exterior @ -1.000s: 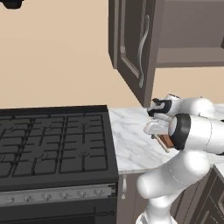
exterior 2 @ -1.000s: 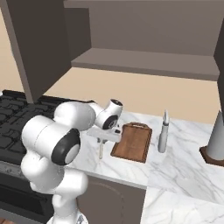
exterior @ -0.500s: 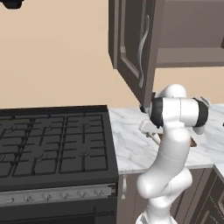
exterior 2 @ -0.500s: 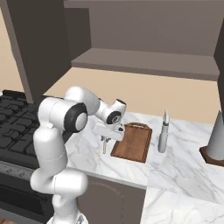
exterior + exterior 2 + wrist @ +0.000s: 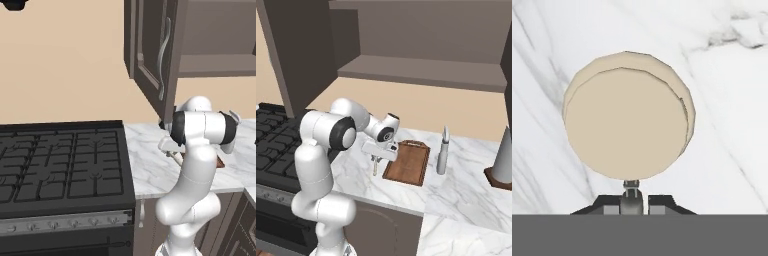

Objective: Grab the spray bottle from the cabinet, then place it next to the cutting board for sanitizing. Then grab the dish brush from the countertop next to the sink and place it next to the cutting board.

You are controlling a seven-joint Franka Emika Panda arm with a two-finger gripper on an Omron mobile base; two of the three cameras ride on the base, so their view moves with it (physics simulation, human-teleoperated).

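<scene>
My gripper [image 5: 376,156] is shut on the dish brush [image 5: 374,168], a slim cream piece that hangs straight down over the white marble countertop [image 5: 466,190]. It hovers just left of the dark reddish-brown cutting board [image 5: 408,162]. Seen end-on in the hand view, the brush's round beige head [image 5: 627,117] sits beyond my gripper [image 5: 633,202], with marble behind it. The pale grey spray bottle [image 5: 442,151] stands upright right of the board. The cabinet [image 5: 150,55] hangs open above, its shelf [image 5: 421,72] bare.
A black stove [image 5: 60,165] adjoins the counter on the left. A tall grey cone on a brown base [image 5: 503,155] stands at the far right of the counter. The open cabinet door [image 5: 162,60] juts out above my arm.
My arm has straightened and its elbow has risen. The gripper, still shut on the brush, has stayed close to the board's left edge.
</scene>
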